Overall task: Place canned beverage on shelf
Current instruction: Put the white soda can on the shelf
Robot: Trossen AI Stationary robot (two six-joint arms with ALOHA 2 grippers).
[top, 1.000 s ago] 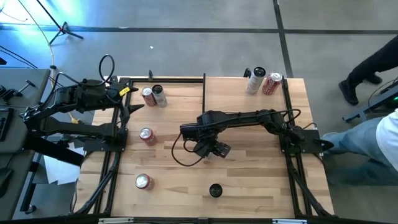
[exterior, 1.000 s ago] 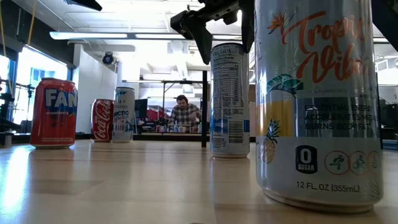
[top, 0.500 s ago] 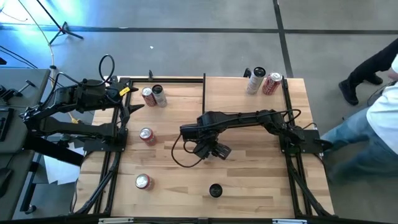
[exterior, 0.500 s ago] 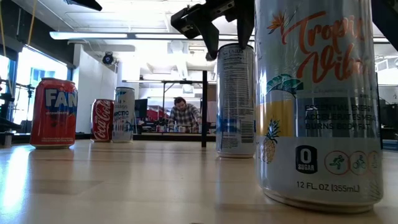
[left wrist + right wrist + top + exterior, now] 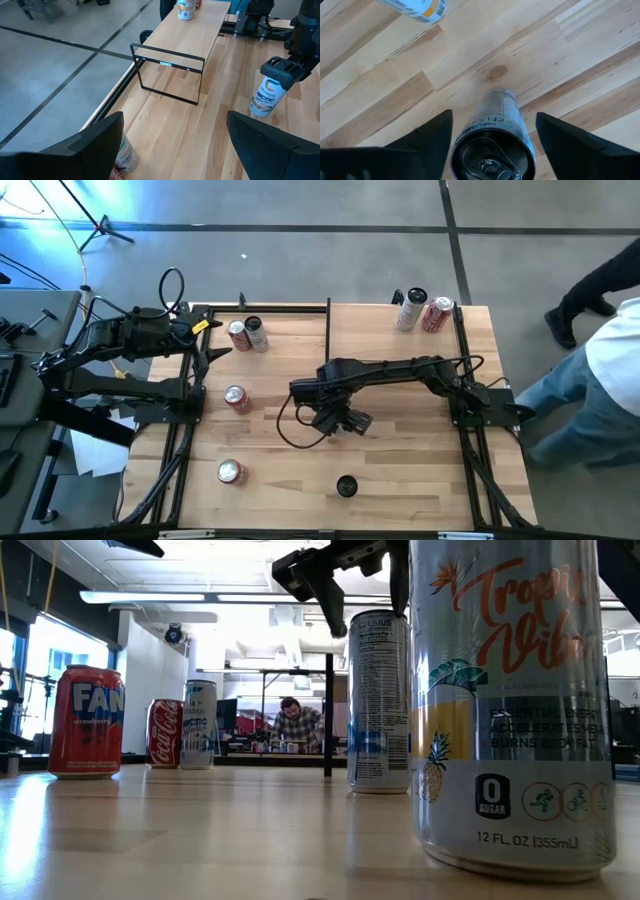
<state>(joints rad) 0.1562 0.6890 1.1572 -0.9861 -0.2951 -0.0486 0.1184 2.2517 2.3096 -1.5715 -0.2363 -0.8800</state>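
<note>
Worktop [image 5: 400, 470] of pale striped planks carries everything; the shelf [image 5: 167, 80], a thin black metal frame, stands toward its far edge. Nearer than that frame, mid-table, the slim Celsius can [image 5: 378, 700] stands upright on the wood. Directly above it the right end effector [image 5: 492, 142] hangs with fingers spread wide, astride the rim, gripping nothing. Smooth aluminium will likely be slippery and dent easily; a mid-wall hold seems safest. Left end effector [image 5: 172, 145], parked well left of the frame, gapes empty.
</note>
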